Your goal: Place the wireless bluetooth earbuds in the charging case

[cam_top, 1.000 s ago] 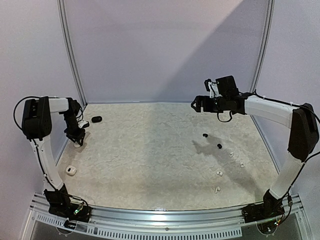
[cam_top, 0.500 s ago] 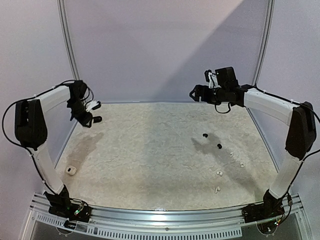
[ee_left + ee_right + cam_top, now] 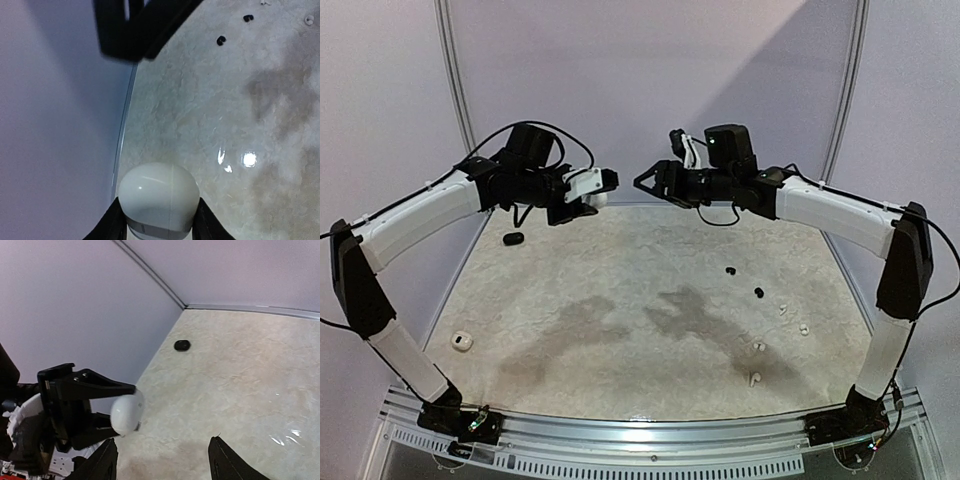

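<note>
My left gripper (image 3: 592, 190) is shut on a white pebble-shaped charging case (image 3: 586, 186), held in mid-air above the back of the table. In the left wrist view the closed case (image 3: 159, 195) sits between both fingers. My right gripper (image 3: 645, 183) stands open, facing the case at a small gap. In the right wrist view the case (image 3: 126, 412) hangs ahead and left of the open jaws. The earbuds lie on the table at the right: two black ones (image 3: 729, 270) (image 3: 758, 292) and several white ones (image 3: 783, 309) (image 3: 758, 347).
A black case (image 3: 512, 238) lies at the back left near the wall and shows again as the black case (image 3: 182, 345) in the right wrist view. Another white case (image 3: 460, 342) lies at the front left. Flat walls (image 3: 460, 110) enclose the beige table (image 3: 620, 340).
My left arm rose from the left wall and swung to the back centre with the white case. My right gripper moved left to meet it, and its jaws narrowed somewhat.
</note>
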Controlling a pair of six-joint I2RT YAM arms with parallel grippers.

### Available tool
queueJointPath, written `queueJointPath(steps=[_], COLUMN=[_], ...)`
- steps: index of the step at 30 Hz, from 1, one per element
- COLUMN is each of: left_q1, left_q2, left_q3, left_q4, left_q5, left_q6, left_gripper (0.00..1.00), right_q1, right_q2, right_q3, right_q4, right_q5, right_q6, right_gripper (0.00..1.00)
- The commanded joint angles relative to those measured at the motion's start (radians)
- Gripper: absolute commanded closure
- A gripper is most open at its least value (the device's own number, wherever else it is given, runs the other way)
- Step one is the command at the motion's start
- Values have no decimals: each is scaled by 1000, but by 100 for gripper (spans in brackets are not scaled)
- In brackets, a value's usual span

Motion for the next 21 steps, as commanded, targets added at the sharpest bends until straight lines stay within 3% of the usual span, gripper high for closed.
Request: queueJointPath(steps=[1,14,21], left_q1=[-53,-67,-66], left_q2=[25,38,46], left_q3=[10,12,16], left_q4=[67,100,145], left_q5=[53,22,-25], left_q6=[0,-8,-16], left_gripper=[100,100,100], right_q1=[37,58,59], right_q2=[47,172,209], right_q3=[-15,76,123], right_q4=[187,234,169], right_q5=[-116,-191,-201], right_q6=[80,137,127], right_gripper=[38,54,78])
